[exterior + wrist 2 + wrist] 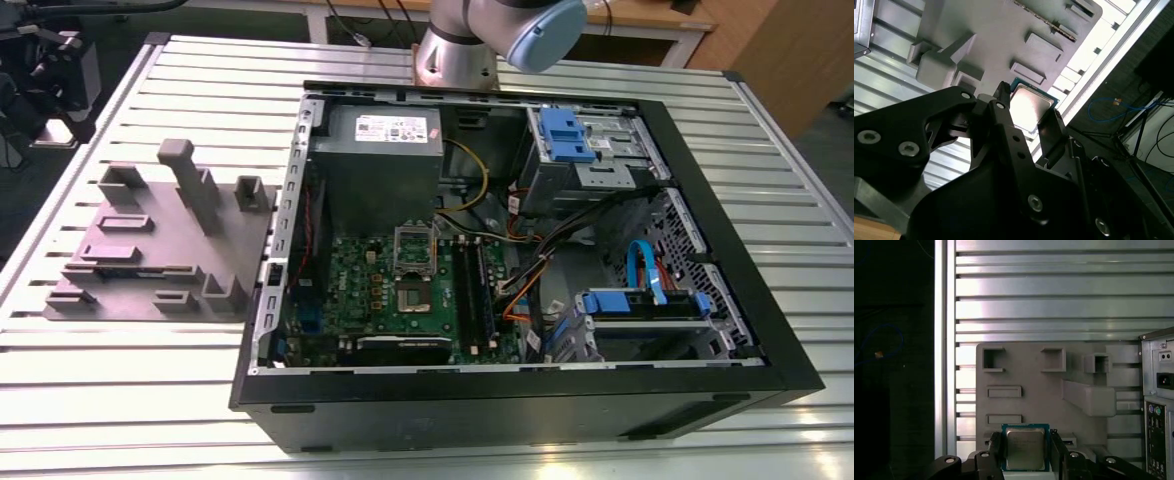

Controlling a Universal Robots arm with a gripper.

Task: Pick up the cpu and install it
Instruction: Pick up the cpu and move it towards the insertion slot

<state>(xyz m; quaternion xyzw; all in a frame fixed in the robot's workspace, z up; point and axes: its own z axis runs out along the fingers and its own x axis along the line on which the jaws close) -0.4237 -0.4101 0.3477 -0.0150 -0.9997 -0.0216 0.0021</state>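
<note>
In both wrist views the cpu (1025, 449) (1030, 106), a small square chip with a shiny silver top and a thin dark rim, sits between my two black fingers. My gripper (1025, 437) (1028, 102) is shut on it by two opposite edges and holds it well above the grey plastic tray (1064, 365) (994, 30). In the exterior view the open computer case holds the green motherboard (400, 290), and its square metal-framed socket (414, 275) stands uncovered with the lid raised.
The grey tray (160, 240) with raised blocks lies on the slatted metal table (561, 60), at the case's side toward the exterior view's left. Inside the case are a power supply (380, 130), blue drive brackets (567, 135) and loose cables (534, 260). The arm's base (461, 50) stands behind the case.
</note>
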